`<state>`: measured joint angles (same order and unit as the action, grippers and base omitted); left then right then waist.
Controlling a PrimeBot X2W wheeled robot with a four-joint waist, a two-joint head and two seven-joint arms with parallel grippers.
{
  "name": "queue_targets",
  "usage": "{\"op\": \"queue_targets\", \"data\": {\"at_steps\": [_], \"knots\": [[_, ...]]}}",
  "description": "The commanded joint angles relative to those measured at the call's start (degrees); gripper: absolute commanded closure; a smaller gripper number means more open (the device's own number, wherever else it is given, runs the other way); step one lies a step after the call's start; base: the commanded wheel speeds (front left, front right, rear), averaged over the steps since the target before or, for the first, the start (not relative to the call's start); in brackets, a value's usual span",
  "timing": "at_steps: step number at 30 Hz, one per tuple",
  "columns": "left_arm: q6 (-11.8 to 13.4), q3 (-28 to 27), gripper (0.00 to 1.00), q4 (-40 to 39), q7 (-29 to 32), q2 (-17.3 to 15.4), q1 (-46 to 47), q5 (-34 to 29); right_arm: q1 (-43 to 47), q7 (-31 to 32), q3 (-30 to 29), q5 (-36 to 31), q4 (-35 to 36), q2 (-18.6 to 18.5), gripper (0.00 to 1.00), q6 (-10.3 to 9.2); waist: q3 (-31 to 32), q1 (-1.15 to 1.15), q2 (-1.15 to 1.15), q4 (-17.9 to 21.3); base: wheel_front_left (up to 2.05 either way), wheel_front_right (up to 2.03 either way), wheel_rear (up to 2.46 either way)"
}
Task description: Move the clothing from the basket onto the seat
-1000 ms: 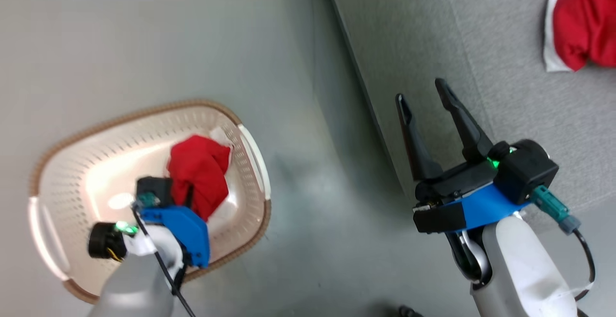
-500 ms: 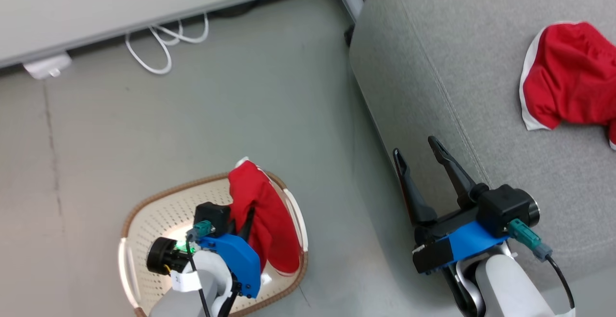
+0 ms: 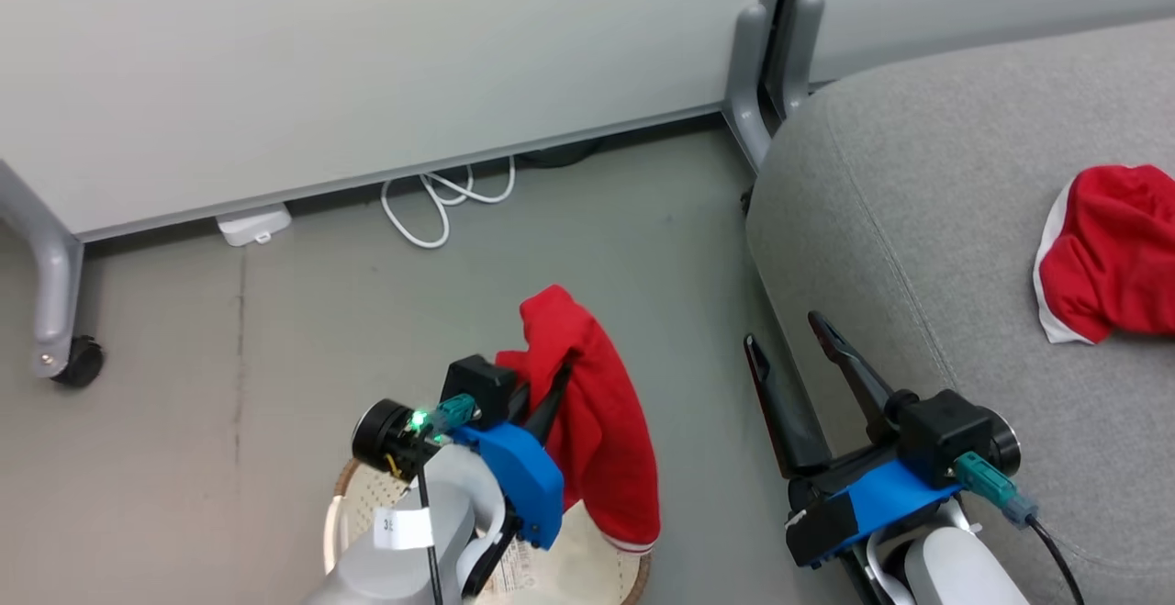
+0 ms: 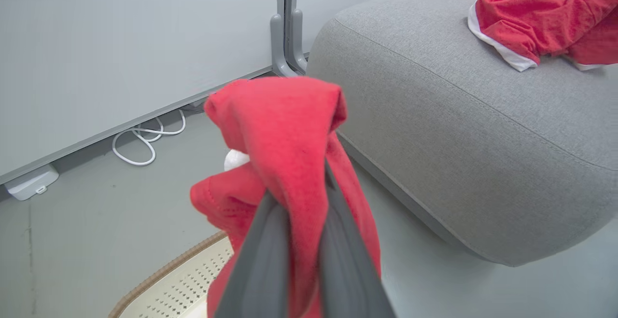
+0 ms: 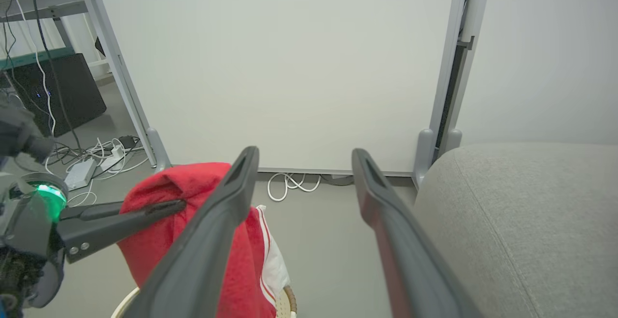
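Garment (image 3: 606,440) dangled from our left hand (image 3: 558,380), pinched tight. We figured its hem could snag the basket (image 3: 597,564) rim.

Bright red clothing (image 3: 597,440), white trim; cream basket (image 4: 178,284), brown rim; light grey seat (image 3: 918,219).

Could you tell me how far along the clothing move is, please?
Roughly halfway. Done: one red garment lies on the seat. In hand: the left gripper is shut on the second garment, holding it up over the basket. Left: carry it across and release it on the seat. The right gripper is open, empty.
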<state>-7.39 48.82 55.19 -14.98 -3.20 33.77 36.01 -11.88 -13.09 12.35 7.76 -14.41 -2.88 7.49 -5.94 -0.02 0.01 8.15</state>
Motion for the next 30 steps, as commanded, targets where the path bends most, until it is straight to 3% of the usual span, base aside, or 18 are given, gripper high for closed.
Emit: {"op": "queue_targets", "data": {"at_steps": [1, 14, 30], "knots": [[-0.15, 0.5, 1.0, -0.79, -0.28, 0.02, 1.6, 0.27, 1.02, 0.32, 0.06, 0.16, 0.19, -0.01, 0.0, 0.01, 1.3, 0.02, -0.01, -1.11, 0.0, 0.0, 0.0], [-0.16, 5.21, 1.0, -5.33, -0.27, 0.25, 9.14, 3.76, 2.45, 1.68, 0.13, 0.47, 0.64, -0.01, 0.0, 0.01, 4.54, 0.02, -0.01, -3.26, 0.0, 0.0, 0.0], [-0.15, 8.91, 1.0, -6.11, 0.16, 0.29, 13.42, 7.94, 3.52, 1.71, 1.0, 1.22, 0.18, -0.01, 0.0, 0.01, 5.63, 0.02, -0.01, -2.94, 0.0, 0.0, 0.0]]}}
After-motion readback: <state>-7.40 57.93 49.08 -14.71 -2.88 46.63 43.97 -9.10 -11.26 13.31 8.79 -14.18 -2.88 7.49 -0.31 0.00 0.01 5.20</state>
